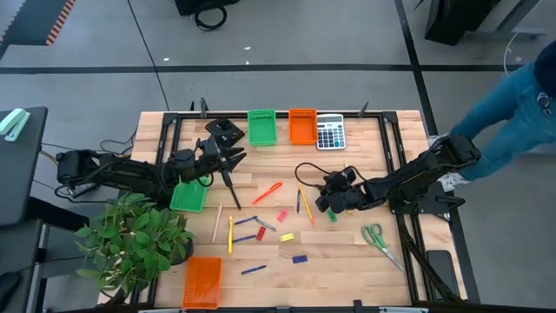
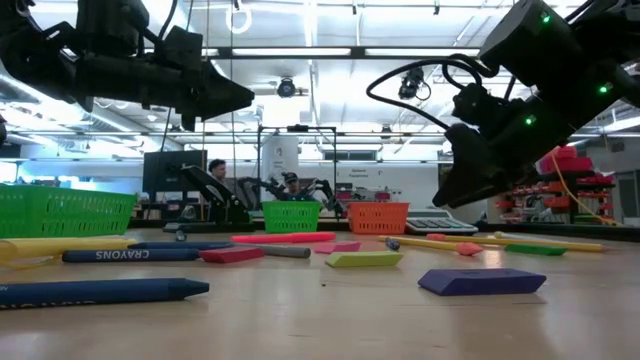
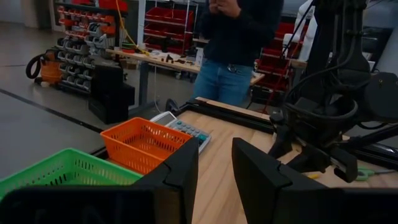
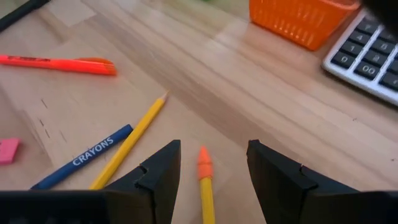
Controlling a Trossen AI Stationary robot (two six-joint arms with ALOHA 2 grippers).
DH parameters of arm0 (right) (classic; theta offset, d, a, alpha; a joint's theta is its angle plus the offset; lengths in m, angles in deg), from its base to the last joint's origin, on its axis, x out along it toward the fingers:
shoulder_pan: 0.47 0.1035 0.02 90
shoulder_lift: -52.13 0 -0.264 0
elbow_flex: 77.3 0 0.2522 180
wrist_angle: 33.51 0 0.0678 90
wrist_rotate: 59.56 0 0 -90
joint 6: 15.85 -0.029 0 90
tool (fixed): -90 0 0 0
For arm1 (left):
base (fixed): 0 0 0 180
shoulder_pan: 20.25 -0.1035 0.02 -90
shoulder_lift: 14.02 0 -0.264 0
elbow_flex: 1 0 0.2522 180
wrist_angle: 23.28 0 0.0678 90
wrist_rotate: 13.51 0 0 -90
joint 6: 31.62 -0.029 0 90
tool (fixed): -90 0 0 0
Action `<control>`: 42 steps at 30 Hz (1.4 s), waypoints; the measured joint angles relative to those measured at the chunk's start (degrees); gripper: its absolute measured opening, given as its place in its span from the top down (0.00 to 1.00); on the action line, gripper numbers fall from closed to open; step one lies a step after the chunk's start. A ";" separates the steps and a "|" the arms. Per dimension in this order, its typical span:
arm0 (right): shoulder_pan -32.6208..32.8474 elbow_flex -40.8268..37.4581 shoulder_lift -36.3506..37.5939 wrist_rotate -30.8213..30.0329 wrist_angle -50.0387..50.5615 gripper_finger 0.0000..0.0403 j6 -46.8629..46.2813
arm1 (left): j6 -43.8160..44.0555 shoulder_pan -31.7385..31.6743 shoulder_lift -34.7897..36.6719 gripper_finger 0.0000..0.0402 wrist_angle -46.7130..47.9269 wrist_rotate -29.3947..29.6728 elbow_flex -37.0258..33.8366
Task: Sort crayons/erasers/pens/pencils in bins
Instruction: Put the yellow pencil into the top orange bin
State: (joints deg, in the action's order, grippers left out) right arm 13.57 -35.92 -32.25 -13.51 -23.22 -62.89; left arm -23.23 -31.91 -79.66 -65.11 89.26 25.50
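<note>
On the wooden bench (image 1: 347, 248), the left end effector (image 1: 228, 156) hovers open-fingered near a green bin (image 1: 188, 196), while the right end effector (image 4: 208, 163), fingers partly open, straddles an orange-tipped yellow pencil (image 4: 204, 180) lying mid-bench beside a blue crayon (image 4: 84, 155).

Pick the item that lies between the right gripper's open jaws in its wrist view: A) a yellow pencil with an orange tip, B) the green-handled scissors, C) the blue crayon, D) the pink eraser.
A: in the right wrist view the yellow pencil with an orange tip lies on the table in the gap of the right gripper, whose jaws stand open and not closed on it; the blue crayon lies off to one side.
</note>
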 joint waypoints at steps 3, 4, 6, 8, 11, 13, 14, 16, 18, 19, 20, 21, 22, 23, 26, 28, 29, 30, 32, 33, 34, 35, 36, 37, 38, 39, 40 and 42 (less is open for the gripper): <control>0.00 0.00 0.00 0.14 -0.02 0.53 -1.61 | -0.01 0.00 0.00 0.73 0.40 0.00 0.00; 0.00 0.00 0.00 0.14 -0.02 0.53 -1.73 | -0.01 0.00 0.00 0.73 0.70 0.00 0.00; 0.00 0.00 0.00 0.14 -0.02 0.53 -1.19 | -0.10 0.00 0.00 0.73 1.19 0.01 0.00; 0.00 0.00 0.00 0.06 -0.02 0.53 -0.37 | -0.12 -0.17 0.00 0.73 1.07 -0.02 0.00; 0.00 0.00 0.00 -0.55 -0.04 0.53 0.54 | -0.12 -0.57 0.00 0.73 1.06 0.00 0.00; 0.00 0.00 0.00 -0.99 -0.03 0.53 0.71 | -0.12 -0.72 0.00 0.73 1.08 0.02 0.00; 0.00 0.00 0.00 -1.22 -0.02 0.53 0.77 | -0.12 -0.70 0.00 0.73 1.08 0.00 0.00; 0.00 0.00 0.00 -1.85 -0.04 0.53 1.14 | -0.14 -0.70 0.00 0.73 1.08 -0.01 0.00; 0.00 0.00 0.00 -2.59 -0.04 0.53 1.18 | -0.16 -0.70 0.00 0.73 1.08 0.00 0.00; 0.00 0.00 0.00 -2.72 -0.09 0.53 1.03 | -0.16 -0.70 0.00 0.73 1.08 0.00 0.00; 0.00 0.00 0.00 -2.72 -0.29 0.53 0.58 | -0.16 -0.70 0.00 0.73 1.08 0.00 0.00; 0.00 0.00 -0.02 -2.72 -0.71 0.53 0.16 | -0.16 -0.70 0.00 0.73 1.08 0.00 0.00; 0.00 0.00 -0.02 -2.72 -1.16 0.53 -0.11 | -0.16 -0.70 0.00 0.73 1.16 0.00 0.00; 0.00 0.00 -0.02 -2.72 -1.45 0.53 -0.16 | -0.22 -0.70 0.00 0.73 1.39 0.00 0.00; 0.00 0.00 -0.02 -2.72 -1.42 0.53 -0.22 | -0.25 -0.70 -0.01 0.73 2.11 0.00 0.00; 0.00 0.00 -0.02 -2.72 -1.42 0.53 -0.25 | -0.23 -0.69 0.00 0.73 2.31 0.00 0.00; 0.00 0.00 -0.02 -2.72 -1.42 0.53 -0.27 | -0.22 -0.60 0.00 0.73 2.62 0.00 0.00; 0.00 0.00 -0.02 -2.72 -1.42 0.53 -0.39 | -0.12 -0.54 0.00 0.73 2.95 -0.02 0.00; 0.00 0.00 -0.02 -2.72 -1.40 0.53 -1.09 | -0.08 -0.31 0.00 0.73 3.56 -0.01 0.00; 0.00 0.00 -0.02 -2.72 -1.41 0.53 -1.38 | -0.06 -0.31 0.00 0.73 3.74 -0.02 0.00; 0.00 0.00 -0.02 -2.72 -1.40 0.53 -1.67 | -0.01 -0.31 0.00 0.73 3.89 -0.11 0.00; 0.00 0.00 -0.02 -2.72 -1.40 0.53 -1.94 | 0.19 -0.31 0.00 0.73 4.13 -0.09 0.00; 0.00 0.00 -0.02 -2.72 -1.40 0.53 -2.22 | 0.38 -0.32 0.00 0.73 4.45 -0.07 0.00; 0.00 0.00 -0.02 -2.72 -1.39 0.53 -2.47 | 0.69 -0.32 0.00 0.73 4.66 -0.07 0.00; 0.00 0.00 -0.02 -2.72 -1.39 0.53 -2.69 | 1.11 -0.32 -0.01 0.73 4.79 -0.09 0.00; 0.00 0.00 -0.02 -2.72 -1.38 0.53 -2.81 | 1.31 -0.31 0.00 0.73 4.84 -0.09 0.00; 0.00 0.00 -0.02 -2.72 -1.38 0.53 -2.82 | 1.48 -0.31 0.00 0.73 4.89 -0.09 0.00; 0.00 0.00 -0.02 -2.72 -1.38 0.53 -2.81 | 1.50 -0.31 0.00 0.73 4.93 -0.25 0.00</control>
State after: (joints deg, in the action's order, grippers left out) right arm 13.57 -35.92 -32.28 -16.24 -24.59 -65.70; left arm -21.73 -32.22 -79.66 -60.18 89.02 25.50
